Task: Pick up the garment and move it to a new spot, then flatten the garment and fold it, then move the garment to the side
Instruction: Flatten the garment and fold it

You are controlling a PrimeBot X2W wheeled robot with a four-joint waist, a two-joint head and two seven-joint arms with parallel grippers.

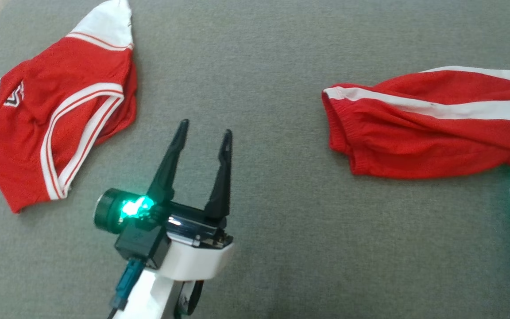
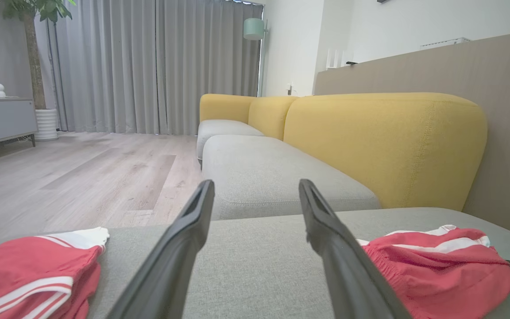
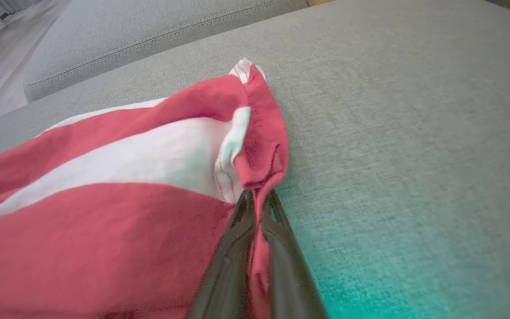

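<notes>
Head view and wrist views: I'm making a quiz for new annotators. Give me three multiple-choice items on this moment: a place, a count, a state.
1. Where is the left gripper?
A. Over the grey cushion, between the left garment and the right garment.
B. On top of a garment.
C. Over a wooden table.

2. How many red-and-white garments lie on the cushion?
A. One.
B. Two.
C. Three.

3. The right gripper is:
A. open.
B. shut on the right garment's edge.
C. shut on nothing.

Answers: 1 A, bare cushion lies under its fingers, a garment on each side; 2 B, one lies at each side in the head view; 3 B, red cloth is pinched between its fingers.
</notes>
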